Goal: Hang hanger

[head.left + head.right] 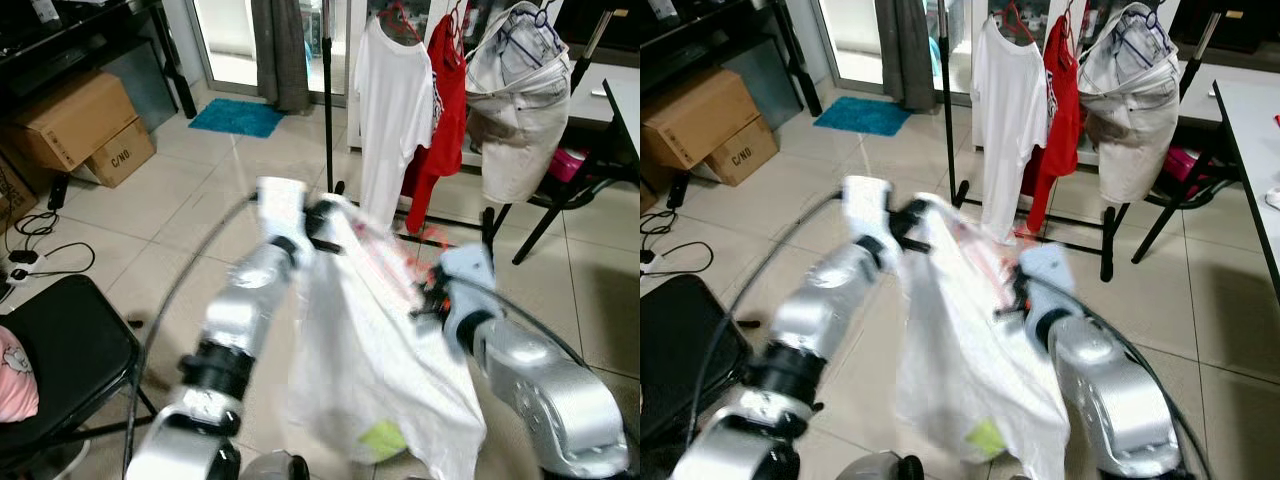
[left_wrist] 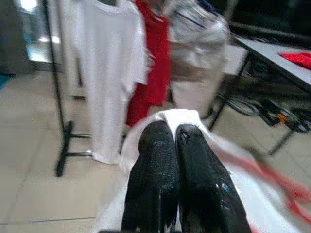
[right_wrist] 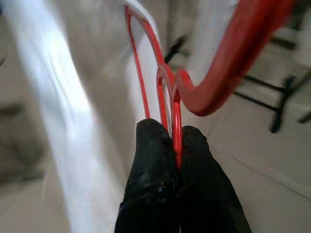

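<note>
I have one red hanger (image 3: 194, 92) with a white garment (image 1: 370, 370) draped on it, held up between my two arms in front of me, short of the clothes rack (image 1: 327, 100). The hanger looks like thin stiff plastic, light, and I judge it rigid enough to steer by one point; the garment is soft and limp, hangs well down toward the tiled floor (image 1: 190, 190), and will swing and drag the hanger off level if I move fast. My right tool (image 3: 176, 145) is pressed together on the hanger's thin red bar, just below the bend near the hook, which I think is the right place to hold: close to the hook so I can aim it at the rail. My left tool (image 2: 176, 141) has its fingers closed together on the white cloth at the garment's upper edge; that grip is only on fabric, so it may slip. Counting outward: one hanger in hand, one garment on it; on the rack beyond, three hung pieces, a white T-shirt (image 1: 392, 110), a red garment (image 1: 447, 90) and a pale beige one (image 1: 515, 110). To my left stand two cardboard boxes (image 1: 85, 125), a blue mat (image 1: 237, 117) lies by the door, and a black chair (image 1: 60, 350) sits near my left side.
</note>
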